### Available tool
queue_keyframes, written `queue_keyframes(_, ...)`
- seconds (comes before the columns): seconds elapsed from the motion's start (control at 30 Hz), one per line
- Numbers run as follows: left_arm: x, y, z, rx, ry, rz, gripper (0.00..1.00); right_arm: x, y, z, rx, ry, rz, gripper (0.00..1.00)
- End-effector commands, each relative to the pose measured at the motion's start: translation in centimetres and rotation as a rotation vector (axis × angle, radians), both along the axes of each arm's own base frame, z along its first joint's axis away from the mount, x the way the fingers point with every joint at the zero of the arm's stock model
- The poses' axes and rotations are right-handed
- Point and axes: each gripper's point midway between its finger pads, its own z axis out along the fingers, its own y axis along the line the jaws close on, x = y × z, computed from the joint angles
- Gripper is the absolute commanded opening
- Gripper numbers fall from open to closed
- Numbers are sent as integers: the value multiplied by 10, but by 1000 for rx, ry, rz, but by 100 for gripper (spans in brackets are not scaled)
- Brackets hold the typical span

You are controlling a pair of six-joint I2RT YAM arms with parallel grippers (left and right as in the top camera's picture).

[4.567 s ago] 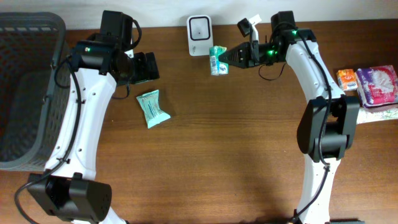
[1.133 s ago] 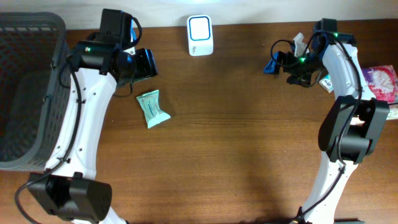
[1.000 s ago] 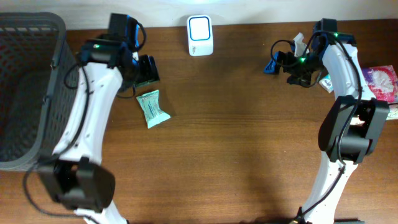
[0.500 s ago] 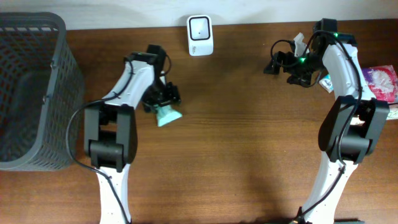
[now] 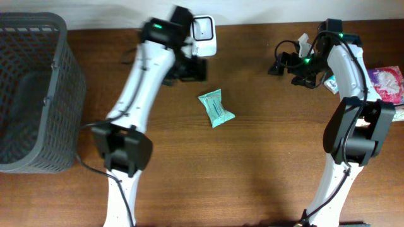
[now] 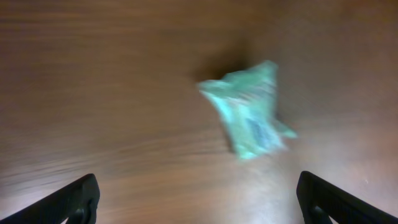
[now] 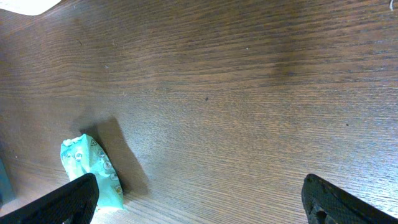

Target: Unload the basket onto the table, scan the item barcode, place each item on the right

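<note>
On the table (image 5: 252,157), below the scanner (image 5: 203,28), the packet (image 5: 216,108) now lies dropped: my left fingers (image 6: 78,198) have released it, my right fingers (image 7: 74,198) stand spread and empty. I judge it still unscanned.

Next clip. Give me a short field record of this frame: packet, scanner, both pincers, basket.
packet: teal, lying on the table, not held
scanner: white, at the far edge
left pincer: open, empty
right pincer: open, empty
basket: grey, at the left edge
</note>
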Motion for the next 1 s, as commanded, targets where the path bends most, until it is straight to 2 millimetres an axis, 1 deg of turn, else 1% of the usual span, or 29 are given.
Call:
queue_keyframes(0.0,18,73,-2,74,2,131,99,-1,-2,-4,-2,11,-2,99)
queue_keyframes(0.03,21,87,-11,105,16,147,99,-1,-2,-4,-2,11,-2,99)
queue_keyframes(0.07,23,108,-21,174,27,176,99,-1,-3,-4,-2,11,-3,99)
queue_keyframes(0.13,20,134,-34,254,60,208,99,-1,-2,-4,0,10,-2,99)
queue_keyframes(0.17,18,141,-40,272,78,216,99,-3,2,-3,24,15,2,99)
queue_keyframes(0.2,15,144,-44,274,94,221,99,-8,11,2,88,31,10,99)
queue_keyframes(0.23,13,146,-46,277,106,223,99,-13,17,5,124,53,14,98)
queue_keyframes(0.3,13,146,-47,277,106,223,99,-21,42,21,285,67,44,99)
queue_keyframes(0.33,13,146,-47,276,107,223,99,-28,56,23,305,68,103,99)
queue_keyframes(0.37,14,144,-47,265,105,222,99,-33,64,21,294,67,149,99)
queue_keyframes(0.43,21,140,-47,248,77,222,99,-51,97,2,155,114,283,98)
queue_keyframes(0.5,21,140,-47,248,77,222,99,-58,120,-10,40,123,368,99)
queue_keyframes(0.57,21,140,-47,248,77,222,99,-62,148,-17,-47,103,446,100)
queue_keyframes(0.6,21,140,-47,247,76,222,99,-61,159,-22,-115,107,425,99)
queue_keyframes(0.63,21,140,-47,247,76,222,99,-58,166,-27,-198,111,376,100)
queue_keyframes(0.67,21,140,-47,248,77,222,99,-57,169,-30,-248,110,345,100)
queue_keyframes(0.7,21,140,-47,248,77,222,99,-55,172,-33,-357,92,317,97)
queue_keyframes(0.77,21,140,-47,247,76,222,99,-54,170,-35,-510,66,287,97)
queue_keyframes(0.8,21,140,-47,247,76,222,99,-56,173,-35,-582,49,278,93)
queue_keyframes(0.83,21,140,-47,247,76,222,99,-60,184,-34,-604,35,271,84)
queue_keyframes(0.87,21,140,-47,248,77,222,99,-62,195,-33,-624,11,267,77)
queue_keyframes(0.97,21,140,-47,247,76,222,99,-65,214,-26,-758,-84,242,75)
